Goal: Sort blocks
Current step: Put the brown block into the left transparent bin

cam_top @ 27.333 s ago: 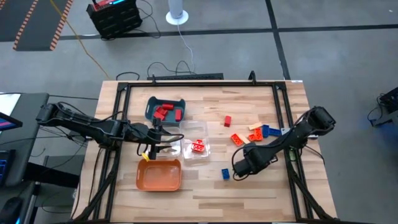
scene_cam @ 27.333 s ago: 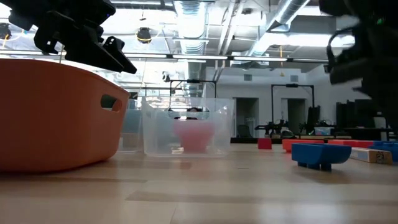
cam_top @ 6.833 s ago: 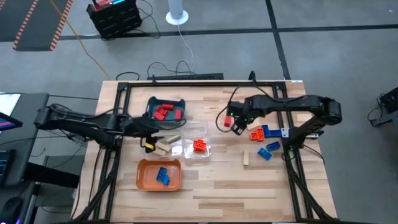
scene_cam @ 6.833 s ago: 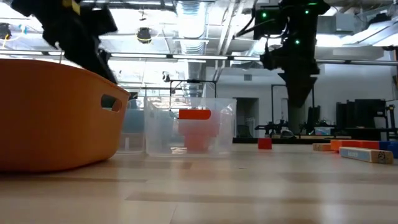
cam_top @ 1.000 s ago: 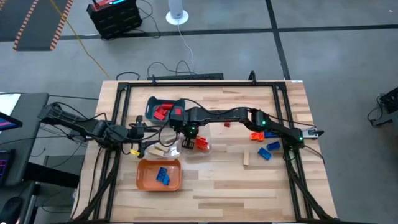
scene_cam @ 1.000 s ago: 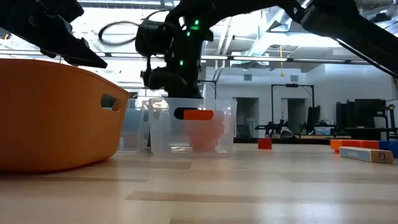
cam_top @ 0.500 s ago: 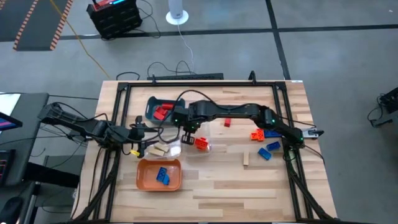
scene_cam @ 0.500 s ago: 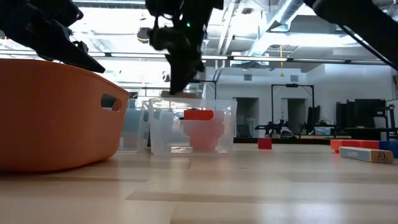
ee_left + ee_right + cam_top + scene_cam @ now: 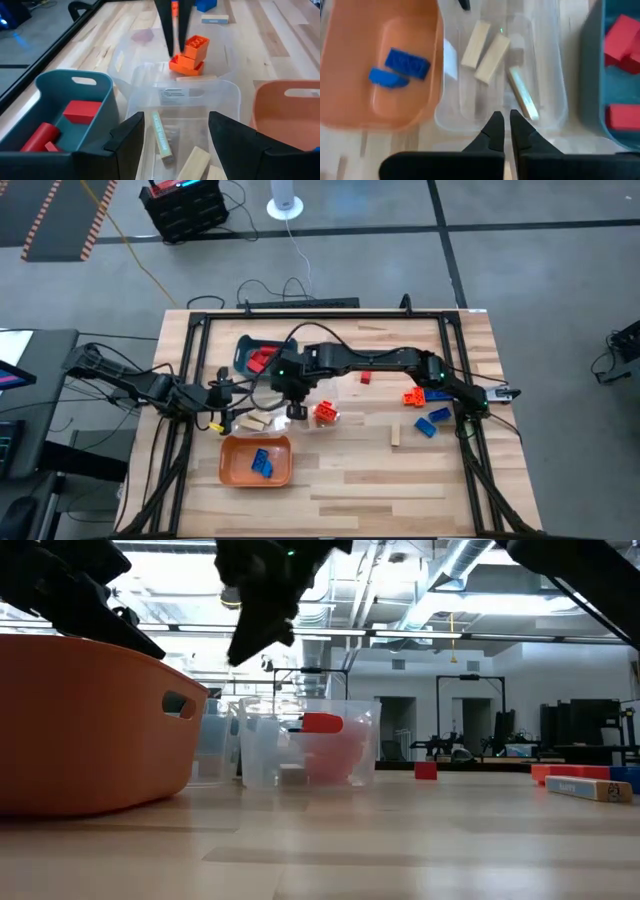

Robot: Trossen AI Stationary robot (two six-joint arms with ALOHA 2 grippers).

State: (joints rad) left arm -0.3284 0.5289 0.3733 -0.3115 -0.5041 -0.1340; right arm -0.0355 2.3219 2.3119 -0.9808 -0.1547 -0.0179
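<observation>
Right gripper (image 9: 291,402), fingers pressed together and empty, hangs above the clear trays (image 9: 283,418) holding tan blocks (image 9: 485,51) and orange blocks (image 9: 325,413). Swinging back, its long arm could clip a tray wall. Left gripper (image 9: 236,417), spread, waits close beside. Blue blocks (image 9: 432,421) remain loose at the far right.
</observation>
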